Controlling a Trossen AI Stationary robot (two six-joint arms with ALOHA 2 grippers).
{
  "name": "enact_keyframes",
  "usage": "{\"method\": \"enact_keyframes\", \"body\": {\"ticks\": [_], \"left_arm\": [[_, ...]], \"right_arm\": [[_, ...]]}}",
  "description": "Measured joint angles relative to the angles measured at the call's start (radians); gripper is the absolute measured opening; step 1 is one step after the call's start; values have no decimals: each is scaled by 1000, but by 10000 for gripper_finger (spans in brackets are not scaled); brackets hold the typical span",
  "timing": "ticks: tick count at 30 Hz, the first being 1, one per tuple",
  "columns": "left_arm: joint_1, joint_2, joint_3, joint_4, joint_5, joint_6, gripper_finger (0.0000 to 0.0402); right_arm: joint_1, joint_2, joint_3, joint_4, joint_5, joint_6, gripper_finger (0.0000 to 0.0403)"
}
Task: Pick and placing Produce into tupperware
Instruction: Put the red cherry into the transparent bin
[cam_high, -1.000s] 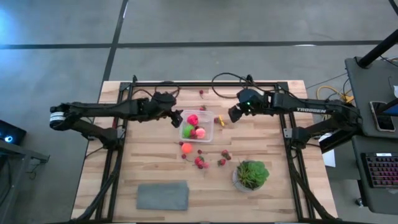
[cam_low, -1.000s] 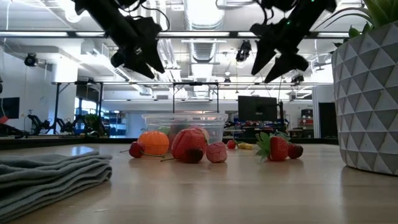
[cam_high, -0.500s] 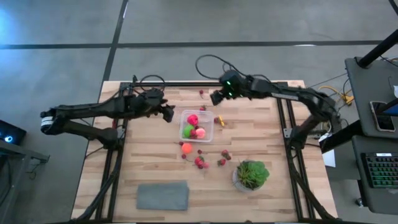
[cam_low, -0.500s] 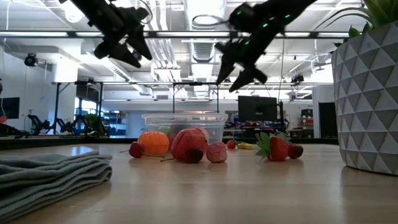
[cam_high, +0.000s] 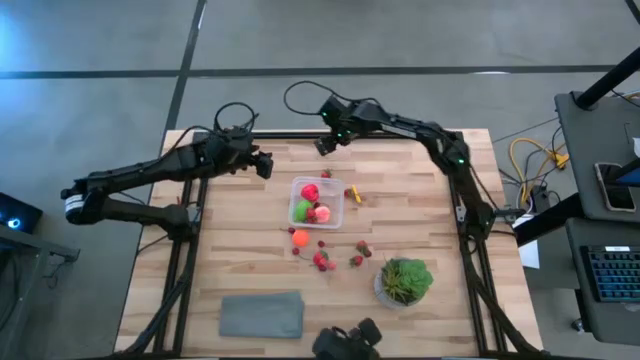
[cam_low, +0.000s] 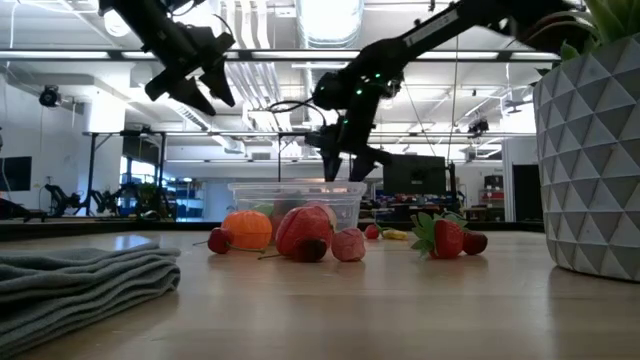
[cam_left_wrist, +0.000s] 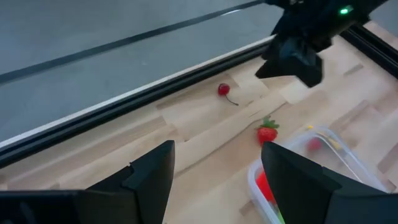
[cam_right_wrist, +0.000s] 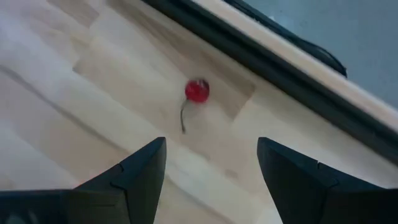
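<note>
Right gripper (cam_high: 322, 146) hangs spread and empty over the stemmed cherry (cam_right_wrist: 196, 91) at the table's far edge, the next pick, I'd say, calling for a straight drop and pinch (left gripper (cam_high: 266, 167) waits open beside the tupperware (cam_high: 317, 201), already holding some produce).

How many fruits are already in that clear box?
5: inside the clear box lie a red fruit, a lime-green fruit, a pinkish fruit and two small red fruits. Smaller pieces may be hidden beneath them.
</note>
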Motion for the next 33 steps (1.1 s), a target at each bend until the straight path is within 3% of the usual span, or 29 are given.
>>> {"method": "enact_keyframes", "body": {"ticks": [11, 33], "left_arm": [[33, 0, 0, -51, 59, 20, 226], [33, 0, 0, -50, 78, 23, 226]], "right_arm": [[-11, 264, 397, -206, -67, -4, 238], [-39, 323, 385, -145, -102, 105, 226]]}}
